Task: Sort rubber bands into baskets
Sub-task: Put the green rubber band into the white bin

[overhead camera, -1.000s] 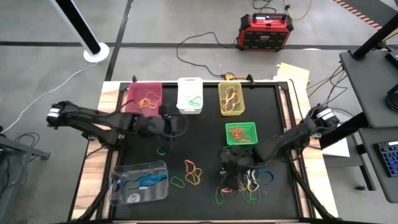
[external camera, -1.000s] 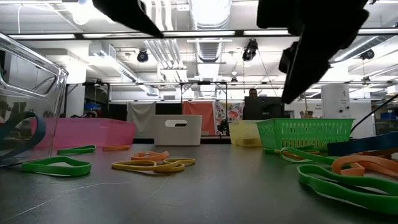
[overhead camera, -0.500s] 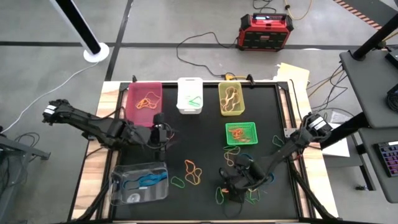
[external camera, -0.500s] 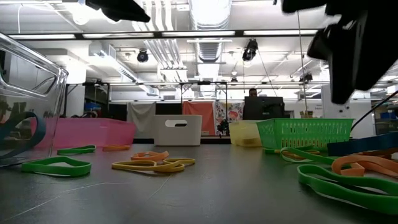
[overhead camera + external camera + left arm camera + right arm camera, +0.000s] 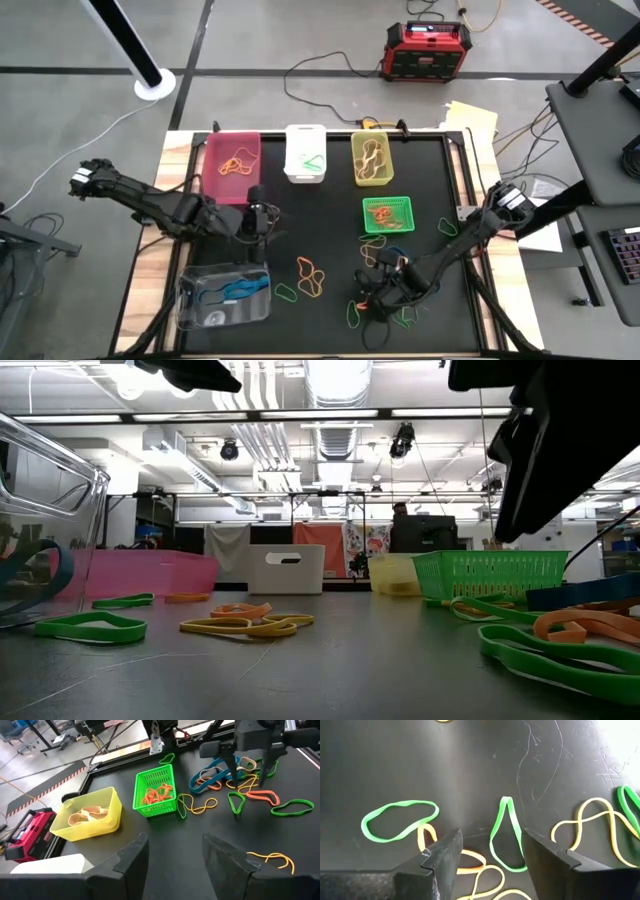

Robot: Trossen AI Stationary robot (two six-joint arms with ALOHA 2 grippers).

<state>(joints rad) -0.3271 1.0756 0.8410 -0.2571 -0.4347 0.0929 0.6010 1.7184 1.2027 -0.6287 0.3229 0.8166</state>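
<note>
Loose rubber bands lie on the black mat: an orange and yellow pair (image 5: 309, 275), a green one (image 5: 286, 292) and a mixed pile (image 5: 405, 290) at the near right. My right gripper (image 5: 385, 295) hangs open over that pile, pointing steeply down. In the right wrist view a green band (image 5: 505, 835) lies flat on the mat below the gap of my right gripper (image 5: 492, 860). My left gripper (image 5: 258, 218) is open and holds nothing, between the pink basket (image 5: 232, 155) and the clear basket (image 5: 224, 295). The white (image 5: 305, 153), yellow (image 5: 371, 158) and green mesh (image 5: 387, 215) baskets hold bands.
A red-black box (image 5: 424, 48) with cables stands on the floor beyond the far edge. The mat's middle, between the two grippers, holds only a few scattered bands. Wooden table edges (image 5: 150, 260) frame the mat.
My right gripper has moved toward the table's near edge over the pile of bands, tipping further down. My left gripper has drawn back toward the table's left and near side, away from the white basket. Both have stayed open.
</note>
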